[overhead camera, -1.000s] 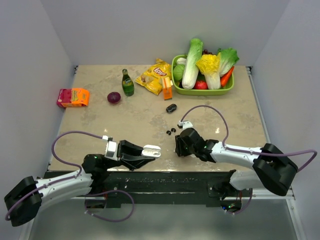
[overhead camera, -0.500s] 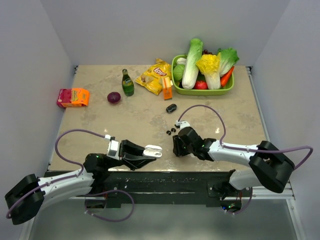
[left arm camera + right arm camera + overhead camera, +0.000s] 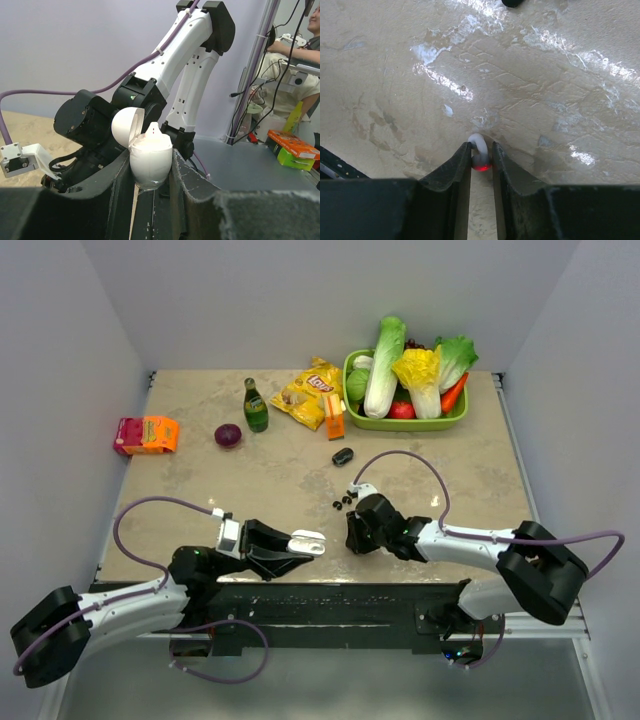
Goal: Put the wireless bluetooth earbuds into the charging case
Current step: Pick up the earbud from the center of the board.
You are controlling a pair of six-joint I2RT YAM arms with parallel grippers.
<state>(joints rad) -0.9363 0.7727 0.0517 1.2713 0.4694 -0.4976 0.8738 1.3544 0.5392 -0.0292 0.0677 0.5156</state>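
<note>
Pinching down at the table (image 3: 450, 460), my right hand (image 3: 481, 147) has its two fingers drawn narrow around a white earbud (image 3: 478, 150), which sits right at the fingertips, touched on both sides and resting on the pale marbled surface, with a small red glow showing on its lower end

My left hand (image 3: 150, 175) is closed tight on the charging case (image 3: 149, 157), a white egg-shaped shell held upright between the fingers, off the table near the front edge and just to the left of my right hand. Its lid (image 3: 125, 127) is flipped open and leans to one side. A small white tip pokes up from the open mouth, though I cannot tell for sure whether that is a seated bud

Two black earbuds (image 3: 341, 503) lie loose on the table close together, just beyond my right hand. Farther back lies a small dark oval object (image 3: 343, 455), and at the far side stand a green bottle (image 3: 256, 406), a yellow chip bag (image 3: 308, 392) and a green basket (image 3: 352, 390) full of vegetables
</note>
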